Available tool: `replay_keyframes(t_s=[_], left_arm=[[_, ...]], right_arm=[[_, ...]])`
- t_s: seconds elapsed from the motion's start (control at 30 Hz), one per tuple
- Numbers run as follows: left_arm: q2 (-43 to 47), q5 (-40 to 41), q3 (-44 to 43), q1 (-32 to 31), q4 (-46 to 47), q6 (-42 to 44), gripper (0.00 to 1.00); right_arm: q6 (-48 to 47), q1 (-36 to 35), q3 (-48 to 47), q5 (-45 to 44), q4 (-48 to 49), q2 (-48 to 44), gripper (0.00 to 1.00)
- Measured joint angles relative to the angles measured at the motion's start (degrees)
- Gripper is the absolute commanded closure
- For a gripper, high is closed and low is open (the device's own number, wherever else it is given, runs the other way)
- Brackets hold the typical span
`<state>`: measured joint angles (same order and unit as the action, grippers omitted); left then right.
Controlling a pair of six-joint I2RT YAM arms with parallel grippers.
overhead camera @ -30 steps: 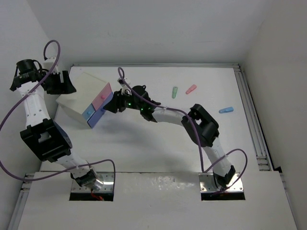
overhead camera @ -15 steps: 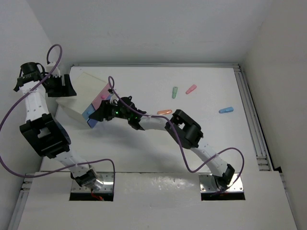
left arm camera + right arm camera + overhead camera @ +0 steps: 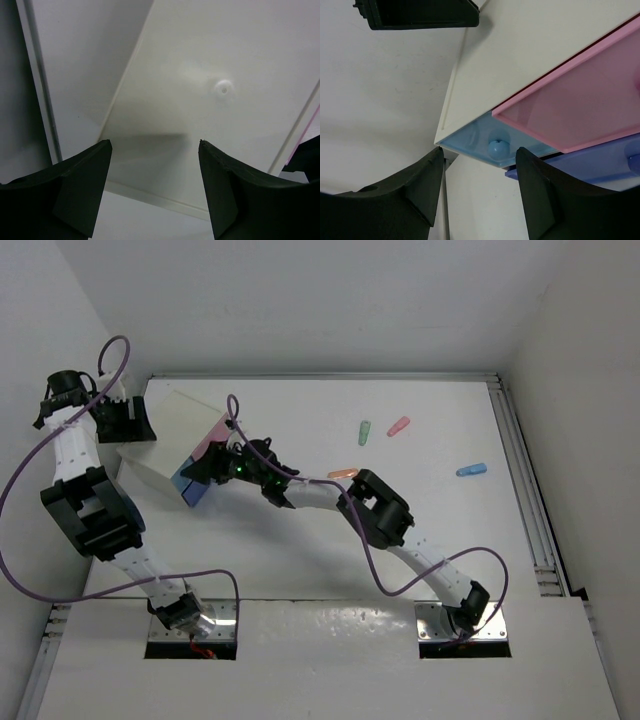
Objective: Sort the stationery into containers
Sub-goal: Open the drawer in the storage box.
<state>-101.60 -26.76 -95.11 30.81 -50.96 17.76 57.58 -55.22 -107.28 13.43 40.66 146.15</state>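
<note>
Pink translucent plastic drawer (image 3: 580, 107), light-blue translucent plastic drawer (image 3: 470, 140) and violet-blue translucent plastic drawer (image 3: 592, 167) all sit shut in the front of the white box-shaped cabinet (image 3: 165, 435). That cabinet stands at the far-left of your white table (image 3: 430, 390). It is turned on the diagonal, so the drawer fronts face the near-right.

Your right gripper (image 3: 479, 150) is up against those fronts with its fingers spread apart. The light-blue drawer's small round knob (image 3: 498, 147) shows in the gap between them and is not pinched. Your left gripper (image 3: 155, 145) is at the cabinet's opposite, far-left side. Its fingers are also apart and hold nothing, with only the plain white panel in front of them. You cannot tell from these views whether it touches the panel.

All the stationery you can see lies loose on the table, well apart from the cabinet:
- The short orange marker piece (image 3: 343, 474) lies roughly left to right, just beside your right arm's forearm.
- The short green marker piece (image 3: 365, 432) lies nearly far to near, its far end leaning slightly right.
- The short pink marker piece (image 3: 398, 426) is just right of the green one and lies diagonally, from near-left to far-right.
- The short light-blue marker piece (image 3: 471, 470) is off alone toward the right edge, close to left-right with its right end a little farther away.
</note>
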Motion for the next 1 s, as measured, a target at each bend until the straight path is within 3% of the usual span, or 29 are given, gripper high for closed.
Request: replay_keyframes(t_s=[0.23, 0.37, 1.0], left_arm=[[-0.42, 1.84, -0.31, -0.17, 1.03, -0.44, 0.23], [-0.42, 2.38, -0.35, -0.39, 1.05, -0.46, 0.24], [-0.83, 4.55, -0.83, -1.57, 1.36, -0.15, 0.24]], right_arm=[[1.05, 0.0, -2.1, -0.46, -0.04, 1.84, 0.41], [1.55, 0.0, -2.69, -0.7, -0.26, 3.21, 0.47], [2.67, -0.13, -6.56, -1.42, -0.5, 5.79, 0.57]])
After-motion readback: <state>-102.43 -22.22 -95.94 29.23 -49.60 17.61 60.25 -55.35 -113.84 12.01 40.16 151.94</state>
